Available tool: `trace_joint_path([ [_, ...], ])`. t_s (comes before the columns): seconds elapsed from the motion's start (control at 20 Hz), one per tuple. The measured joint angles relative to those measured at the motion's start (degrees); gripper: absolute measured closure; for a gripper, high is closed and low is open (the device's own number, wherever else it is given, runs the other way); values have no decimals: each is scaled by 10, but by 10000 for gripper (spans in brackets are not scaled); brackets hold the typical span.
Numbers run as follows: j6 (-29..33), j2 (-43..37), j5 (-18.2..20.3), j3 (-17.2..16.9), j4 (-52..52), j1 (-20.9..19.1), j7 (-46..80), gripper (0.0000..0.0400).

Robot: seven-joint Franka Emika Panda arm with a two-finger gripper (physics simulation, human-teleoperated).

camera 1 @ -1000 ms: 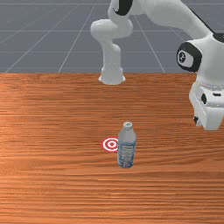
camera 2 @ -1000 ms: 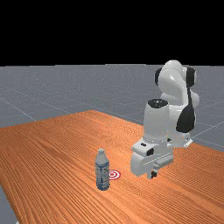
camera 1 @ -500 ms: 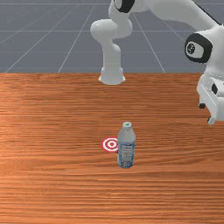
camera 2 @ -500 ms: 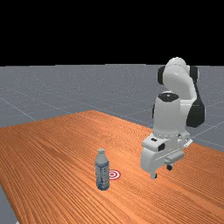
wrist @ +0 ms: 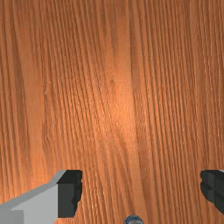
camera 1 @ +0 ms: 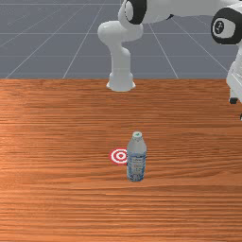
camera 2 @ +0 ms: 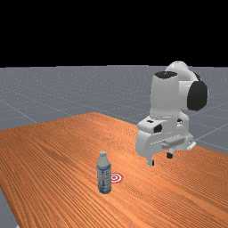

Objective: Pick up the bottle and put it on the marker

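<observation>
In the front view the bottle (camera 1: 136, 163) stands upright just beside the marker (camera 1: 118, 156), partly hiding it; the gripper (camera 1: 237, 109) hangs well apart, toward that view's right. In the far view it hangs above the table (camera 2: 58, 169); it should cross higher than the bottle, then descend straight around it without a nudge. The flat marker should hardly hinder. In the wrist view the fingers (wrist: 69, 194) stand wide apart, holding nothing; the cut-off round thing (wrist: 134, 219) may be the bottle.

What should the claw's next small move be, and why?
I'd probably ease the open claw toward the bottle: it stands upright beside the marker, while the claw hovers to the far view's right, holding nothing.
</observation>
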Motion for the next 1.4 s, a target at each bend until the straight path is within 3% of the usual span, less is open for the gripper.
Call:
trace_joint_path([
  [0.05, -1, 4, -4, 5, 2, -4, -36, 0],
  [0.1, 16, 9, 21, 20, 4, -18, -52, 0],
  [0.15, -15, 48, 18, 19, 75, -15, -53, 0],
  [0.2, -14, 48, 20, 20, 74, -17, -54, 0],
  [0.25, -27, 40, -3, 4, 65, -5, -40, 0],
  [0.3, -55, 73, -3, 3, 125, -3, -43, 0],
  [0.6, -37, 64, 2, 7, 96, -7, -45, 0],
  [1.25, -104, 104, -7, 2, 200, 2, -52, 0],
  [1.4, -88, 89, -8, 0, 172, 2, -46, 0],
])
